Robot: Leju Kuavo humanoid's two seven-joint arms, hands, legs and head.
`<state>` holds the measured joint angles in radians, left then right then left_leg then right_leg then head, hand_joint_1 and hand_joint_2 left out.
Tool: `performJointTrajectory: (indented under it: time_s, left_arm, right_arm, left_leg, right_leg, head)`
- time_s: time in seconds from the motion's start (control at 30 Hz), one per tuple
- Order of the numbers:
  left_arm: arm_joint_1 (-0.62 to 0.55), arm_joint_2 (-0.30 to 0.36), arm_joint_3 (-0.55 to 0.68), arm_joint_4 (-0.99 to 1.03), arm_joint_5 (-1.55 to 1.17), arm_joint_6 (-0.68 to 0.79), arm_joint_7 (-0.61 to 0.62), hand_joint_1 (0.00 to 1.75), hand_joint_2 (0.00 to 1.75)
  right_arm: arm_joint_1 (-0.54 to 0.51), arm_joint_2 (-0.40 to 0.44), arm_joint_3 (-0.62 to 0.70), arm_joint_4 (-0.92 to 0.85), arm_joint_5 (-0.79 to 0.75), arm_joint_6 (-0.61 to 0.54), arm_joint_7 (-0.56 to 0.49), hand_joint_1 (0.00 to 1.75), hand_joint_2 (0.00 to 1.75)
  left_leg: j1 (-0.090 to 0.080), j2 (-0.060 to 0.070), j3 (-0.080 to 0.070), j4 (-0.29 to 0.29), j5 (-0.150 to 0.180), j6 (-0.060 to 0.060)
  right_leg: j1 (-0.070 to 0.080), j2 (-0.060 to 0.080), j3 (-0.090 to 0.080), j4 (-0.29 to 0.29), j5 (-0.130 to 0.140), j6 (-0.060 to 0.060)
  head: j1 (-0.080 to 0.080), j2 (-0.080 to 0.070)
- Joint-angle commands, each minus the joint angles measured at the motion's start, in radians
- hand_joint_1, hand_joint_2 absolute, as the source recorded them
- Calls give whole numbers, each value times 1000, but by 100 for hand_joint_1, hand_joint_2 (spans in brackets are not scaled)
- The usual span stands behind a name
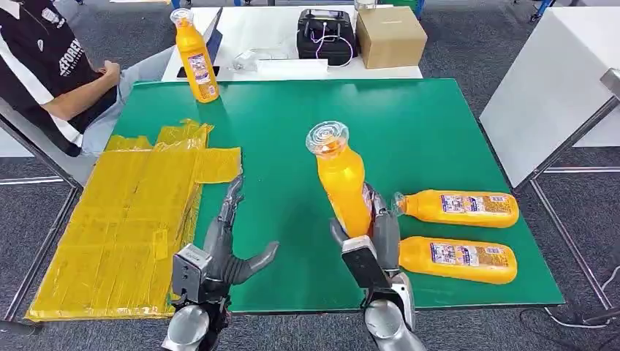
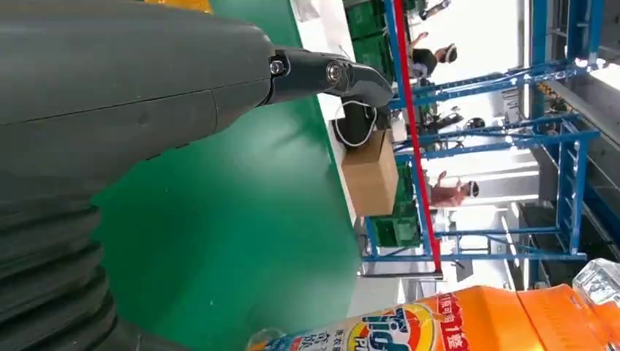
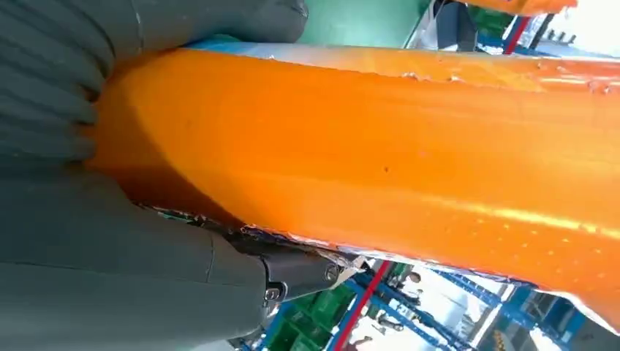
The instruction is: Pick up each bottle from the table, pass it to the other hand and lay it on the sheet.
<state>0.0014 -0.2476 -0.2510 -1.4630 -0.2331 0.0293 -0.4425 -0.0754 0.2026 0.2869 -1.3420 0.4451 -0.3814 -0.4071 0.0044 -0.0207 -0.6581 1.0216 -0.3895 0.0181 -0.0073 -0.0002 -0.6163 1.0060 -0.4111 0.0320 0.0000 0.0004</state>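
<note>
The right hand (image 1: 369,241) grips an orange plastic bottle with a clear cap (image 1: 341,186) upright at lower centre of the frame, above the green worktop (image 1: 292,139). The left hand (image 1: 223,248) is released, fingers (image 1: 230,208) spread, beside the yellow plastic sheet (image 1: 124,219) at lower left.

The head view is looking forward and down from high on the robot, taking in the whole green bench (image 1: 439,124). The left wrist view is sitting close behind the left hand (image 2: 131,110), turned sideways, sharing the bench and the cardboard box (image 2: 369,179). The right wrist view is pressing close against the held bottle (image 3: 380,153).
</note>
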Motion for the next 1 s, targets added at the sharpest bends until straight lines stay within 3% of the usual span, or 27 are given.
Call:
performJointTrajectory:
  time_s: [0.03, 0.5, 1.0]
  left_arm:
    - [-23, 47, -62, 35, 37, -65, 3, 0, 175]
    - [-54, 61, -114, 42, 75, -120, 23, 0, 175]
    - [-182, 46, -93, 256, 123, -178, 65, 0, 175]
  right_arm:
    - [-9, 16, 30, 97, -122, 254, -53, 175, 175]
    - [-66, 46, 168, 260, 0, 258, -42, 175, 175]
    - [-100, 79, 383, 370, 206, 133, -67, 175, 175]
  left_leg:
    - [1, 2, 5, -1, -2, -1]
    - [1, 4, 6, -1, -2, -1]
    - [1, 1, 6, -2, -1, -1]
  right_leg:
    - [1, 1, 6, -2, -1, -1]
    - [1, 3, 6, -3, -1, -1]
    - [2, 0, 7, -3, -1, -1]
  head:
    - [0, 0]
    - [0, 0]
    - [0, 0]
